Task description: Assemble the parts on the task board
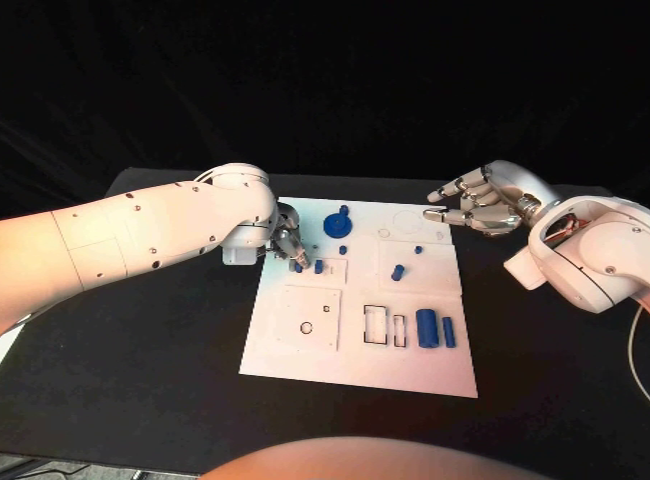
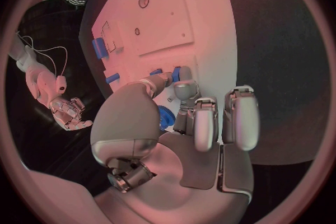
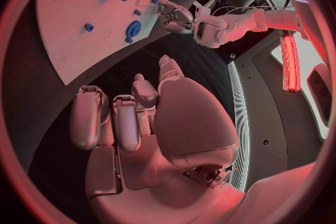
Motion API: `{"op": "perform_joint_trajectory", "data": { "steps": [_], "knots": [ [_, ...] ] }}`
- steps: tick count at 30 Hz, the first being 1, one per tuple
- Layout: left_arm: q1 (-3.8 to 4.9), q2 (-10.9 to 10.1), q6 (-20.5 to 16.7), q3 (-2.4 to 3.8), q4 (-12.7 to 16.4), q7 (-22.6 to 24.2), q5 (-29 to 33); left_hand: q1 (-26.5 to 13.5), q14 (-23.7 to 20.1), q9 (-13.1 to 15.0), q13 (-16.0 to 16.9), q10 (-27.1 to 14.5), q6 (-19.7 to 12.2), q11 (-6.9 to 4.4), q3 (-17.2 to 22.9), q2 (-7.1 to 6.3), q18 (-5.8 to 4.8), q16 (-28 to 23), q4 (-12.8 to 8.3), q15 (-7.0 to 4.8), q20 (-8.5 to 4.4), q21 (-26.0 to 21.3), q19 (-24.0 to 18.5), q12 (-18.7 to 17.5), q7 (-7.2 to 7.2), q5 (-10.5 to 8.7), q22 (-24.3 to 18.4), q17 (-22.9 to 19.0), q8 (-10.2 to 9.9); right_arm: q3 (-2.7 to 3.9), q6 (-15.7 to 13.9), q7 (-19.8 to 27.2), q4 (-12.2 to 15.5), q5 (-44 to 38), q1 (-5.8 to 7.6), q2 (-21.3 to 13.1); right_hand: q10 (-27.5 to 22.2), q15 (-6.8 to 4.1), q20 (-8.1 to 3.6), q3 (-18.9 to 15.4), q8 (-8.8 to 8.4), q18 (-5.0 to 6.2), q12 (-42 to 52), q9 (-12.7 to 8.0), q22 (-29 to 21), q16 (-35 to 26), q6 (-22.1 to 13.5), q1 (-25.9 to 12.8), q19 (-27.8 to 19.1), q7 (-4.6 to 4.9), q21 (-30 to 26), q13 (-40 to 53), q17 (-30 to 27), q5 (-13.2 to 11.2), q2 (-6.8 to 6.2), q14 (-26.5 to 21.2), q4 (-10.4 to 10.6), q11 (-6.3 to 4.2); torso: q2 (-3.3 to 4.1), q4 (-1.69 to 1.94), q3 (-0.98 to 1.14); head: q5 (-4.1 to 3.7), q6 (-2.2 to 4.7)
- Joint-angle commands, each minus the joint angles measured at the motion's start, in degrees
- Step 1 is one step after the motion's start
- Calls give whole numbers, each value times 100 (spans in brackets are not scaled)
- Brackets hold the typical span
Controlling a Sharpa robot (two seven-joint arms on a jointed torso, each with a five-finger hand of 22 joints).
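The white task board (image 1: 361,350) lies mid-table. My left hand (image 1: 286,243) is down at its far left part; in the left wrist view the thumb and a finger (image 2: 185,89) pinch a small blue peg (image 2: 175,73), with a second small blue piece (image 1: 318,266) beside it. A round blue part (image 1: 337,222) lies just beyond that hand. My right hand (image 1: 477,207) hovers over the board's far right corner, fingers loosely bent and apart, holding nothing. Two blue cylinders (image 1: 436,328) lie side by side at the board's right.
Small blue pegs (image 1: 399,271) stand near the board's middle. Rectangular slots (image 1: 383,326) and a square plate with a hole (image 1: 309,318) mark the near half. Black table (image 1: 138,370) surrounds the board.
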Motion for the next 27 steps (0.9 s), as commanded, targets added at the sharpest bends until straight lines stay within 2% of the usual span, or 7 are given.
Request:
{"op": "perform_joint_trajectory", "data": {
  "steps": [1, 5, 12, 13, 15, 17, 27],
  "knots": [
    [-53, 28, 200, -31, -17, -166, 92, -103, 592, -21, 47, 54, 58, 1, 763, 14, -71, 17, -832, -46, -27, 3, 237, 45, -21, -37, 759, 1506, -31, 0, 84, 31, 17, -52, -4, -2, -18, -38, -3, -25, -17, 50, 22, -5, 3, -29, 36, 14, -21, 6, -39, 9, 613, 19, 35, 398, -14, -13, 4, -2, -1, -9, 0],
    [-56, 38, 185, -32, -42, -245, 99, -295, 592, -65, 69, 66, 108, -25, 424, -70, -76, 17, -715, -64, -33, 15, 244, 48, -62, -61, 780, 1506, -53, 0, 84, 31, 23, -51, -4, -8, -25, -38, -3, -31, -18, 51, 8, -5, 1, -33, 36, 13, -22, 7, -41, -2, 608, 25, 36, 397, -13, -13, 5, -2, -1, -10, 3],
    [-59, 8, 93, -30, -52, -312, 59, -732, 592, -195, 110, 61, 292, -47, -798, -272, -86, 17, -248, -85, -51, 34, 260, 56, -79, -113, 821, 1506, -130, 0, 95, 32, 25, -21, -4, -16, -25, -38, -3, -31, -18, 51, 8, -5, 1, -33, 36, 13, -22, 7, -41, -2, 608, 25, 36, 397, -13, -13, -1, -1, -2, -19, 19],
    [-59, -3, 78, -27, -44, -314, 43, -799, 592, -205, 128, 68, 313, -42, -1004, -331, -89, 17, -182, -80, -56, 43, 266, 69, -71, -279, 834, 1506, -134, 0, 98, 32, 23, -20, -4, -17, -25, -38, -3, -31, -18, 51, 8, -5, 1, -33, 36, 13, -22, 7, -41, -2, 608, 25, 36, 397, -13, -13, 2, -1, -6, -21, 22],
    [-59, -36, 10, -17, -18, -314, 12, -881, 592, -234, 189, 93, 342, -37, -1412, -397, -96, 17, -28, -85, -58, 68, 282, 114, -85, -1018, 866, 1506, -153, 0, 103, 34, 20, -17, -4, -16, -25, -38, -3, -31, -18, 51, 8, -5, 1, -33, 36, 13, -22, 7, -41, -2, 608, 25, 36, 397, -13, -13, 4, 1, -10, -30, 32],
    [-59, -71, -81, -7, 12, -312, -7, -797, 592, -270, 226, 100, 361, -52, -1759, -355, -100, 17, 124, -101, -61, 77, 289, 135, -89, -1262, 882, 1506, -178, 0, 105, 35, 16, -16, -5, -13, -25, -38, -3, -31, -18, 51, 8, -5, 1, -33, 36, 13, -22, 7, -41, -2, 608, 25, 36, 397, -13, -13, 2, 3, -9, -35, 37],
    [-26, -281, -829, 21, 183, -116, 25, -348, 592, -354, 364, 144, 424, -74, -3169, -104, -115, 17, 938, -131, -97, 119, 321, 200, -133, -1362, 951, 1506, -186, -1, 120, 29, -3, -13, -11, -4, -27, -38, -4, -37, -19, 52, 5, -6, -4, -36, 35, 9, -24, 7, -43, -5, 604, 28, 36, 396, -11, -12, -1, 1, -1, -28, 70]
  ]
}}
